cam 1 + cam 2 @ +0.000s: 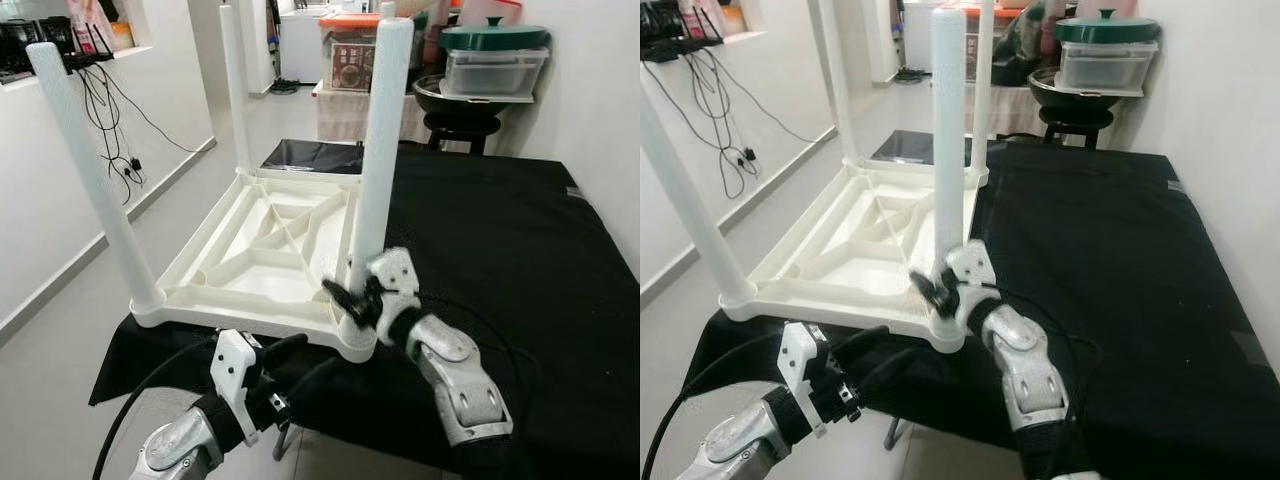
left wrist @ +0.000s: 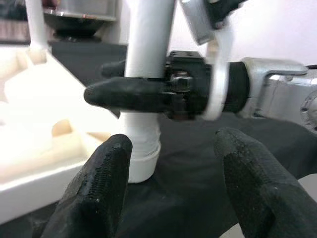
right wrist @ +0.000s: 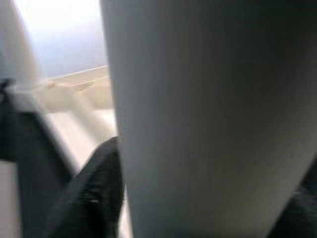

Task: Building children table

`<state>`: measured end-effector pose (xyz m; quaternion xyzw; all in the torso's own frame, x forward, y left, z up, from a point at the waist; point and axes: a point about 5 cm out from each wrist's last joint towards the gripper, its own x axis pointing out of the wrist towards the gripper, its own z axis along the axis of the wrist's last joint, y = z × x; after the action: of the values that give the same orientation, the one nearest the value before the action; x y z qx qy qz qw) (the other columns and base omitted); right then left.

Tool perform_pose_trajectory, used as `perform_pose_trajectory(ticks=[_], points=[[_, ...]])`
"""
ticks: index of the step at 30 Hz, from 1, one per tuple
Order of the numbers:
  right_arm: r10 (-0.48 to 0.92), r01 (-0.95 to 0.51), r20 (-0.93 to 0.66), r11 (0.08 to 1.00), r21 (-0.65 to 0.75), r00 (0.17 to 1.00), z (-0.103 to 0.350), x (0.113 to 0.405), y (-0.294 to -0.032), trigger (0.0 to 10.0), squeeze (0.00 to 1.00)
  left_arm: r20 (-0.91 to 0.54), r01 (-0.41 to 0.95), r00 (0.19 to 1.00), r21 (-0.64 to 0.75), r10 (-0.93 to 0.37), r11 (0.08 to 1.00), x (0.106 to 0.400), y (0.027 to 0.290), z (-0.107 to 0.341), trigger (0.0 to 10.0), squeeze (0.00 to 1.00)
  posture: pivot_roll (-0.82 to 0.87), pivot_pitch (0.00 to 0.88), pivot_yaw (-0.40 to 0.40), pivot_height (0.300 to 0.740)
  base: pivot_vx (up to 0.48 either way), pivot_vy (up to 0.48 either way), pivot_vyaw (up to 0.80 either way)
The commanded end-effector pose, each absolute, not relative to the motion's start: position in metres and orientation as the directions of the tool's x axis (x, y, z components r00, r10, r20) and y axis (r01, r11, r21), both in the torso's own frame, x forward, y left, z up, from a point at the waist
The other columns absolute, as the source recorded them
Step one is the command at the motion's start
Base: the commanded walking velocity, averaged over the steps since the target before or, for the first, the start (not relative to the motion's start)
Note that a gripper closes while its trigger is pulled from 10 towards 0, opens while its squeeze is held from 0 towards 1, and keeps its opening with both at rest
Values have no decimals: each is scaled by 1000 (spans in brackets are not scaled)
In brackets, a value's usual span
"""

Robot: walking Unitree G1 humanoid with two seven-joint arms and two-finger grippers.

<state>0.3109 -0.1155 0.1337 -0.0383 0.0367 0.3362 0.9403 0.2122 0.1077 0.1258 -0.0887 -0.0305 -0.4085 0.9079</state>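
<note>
The children's table lies upside down on the black cloth, its ribbed underside facing up and 4 white legs standing in the corner sockets. I have the right gripper clamped around the near-right leg low down, just above its socket; the left wrist view shows 1 black finger wrapped across the front of the leg. The left gripper hovers just below the table's near edge, fingers spread and grasping nothing, aimed at that same socket.

Step in hand, as I judge it: seating this leg fully. To do it well I would keep the right grip square to the leg, press straight down along its axis, and avoid any sideways pull, since the table's near edge overhangs the cloth and could tip or slide. I would bring the free left gripper against the corner from below or beside it to brace the frame while pressing.
</note>
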Motion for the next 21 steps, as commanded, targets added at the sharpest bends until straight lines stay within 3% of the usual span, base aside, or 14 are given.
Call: perform_pose_trajectory(ticks=[1, 3, 5, 6, 7, 11, 12, 13, 14, 15, 21], points=[[717, -718, -31, 696, -10, 696, 149, 313, -110, 10000, 1000, 119, 737, 675, -152, -728, 658, 215, 109, 123, 10000, 0, -14, 0, -5, 740, 0, 0, 0], [806, -805, 17, 592, -18, 592, 166, 316, -110, 10000, 1000, 119, 739, 673, -156, -730, 655, 215, 108, 123, 10000, 0, -10, 0, -8, 740, 0, 0, 0], [806, -805, 17, 592, -18, 592, 166, 316, -110, 10000, 1000, 119, 739, 673, -156, -730, 655, 215, 108, 123, 10000, 0, -10, 0, -8, 740, 0, 0, 0], [893, -890, 9, 449, -73, 450, 176, 323, -115, 10000, 0, 118, 740, 671, -158, -732, 654, 216, 108, 123, 10000, 0, 1, 0, -16, 740, 0, 0, 0], [918, -915, 0, 396, -79, 397, 179, 326, -118, 10000, 0, 118, 740, 671, -159, -732, 654, 216, 107, 123, 10000, 0, 1, 0, -16, 740, 0, 0, 0], [935, -932, -2, 355, -69, 356, 183, 334, -121, 10000, 0, 118, 739, 673, -159, -731, 655, 216, 107, 123, 10000, 0, 9, 0, -20, 740, 0, 0, 0], [938, -936, 1, 345, -65, 346, 186, 339, -123, 9216, 0, 117, 738, 673, -159, -730, 655, 216, 107, 123, 10000, 0, 9, 0, -20, 740, 0, 0, 0], [938, -936, 1, 345, -65, 346, 186, 339, -123, 9216, 0, 117, 738, 673, -159, -730, 655, 216, 107, 123, 10000, 0, 9, 0, -20, 740, 0, 0, 0], [942, -939, 6, 336, -66, 337, 189, 342, -124, 1098, 0, 117, 738, 674, -159, -730, 656, 216, 108, 123, 10000, 0, 21, 0, -25, 740, 0, 0, 0], [950, -949, 9, 312, -57, 312, 191, 344, -124, 0, 0, 116, 737, 675, -158, -729, 657, 215, 108, 123, 10000, 0, 23, 0, -25, 740, 0, 0, 0], [963, -962, 11, 270, -48, 270, 194, 345, -128, 0, 0, 115, 736, 675, -157, -728, 658, 215, 107, 124, 10000, 0, 22, 3, -25, 740, 0, 0, 0]])
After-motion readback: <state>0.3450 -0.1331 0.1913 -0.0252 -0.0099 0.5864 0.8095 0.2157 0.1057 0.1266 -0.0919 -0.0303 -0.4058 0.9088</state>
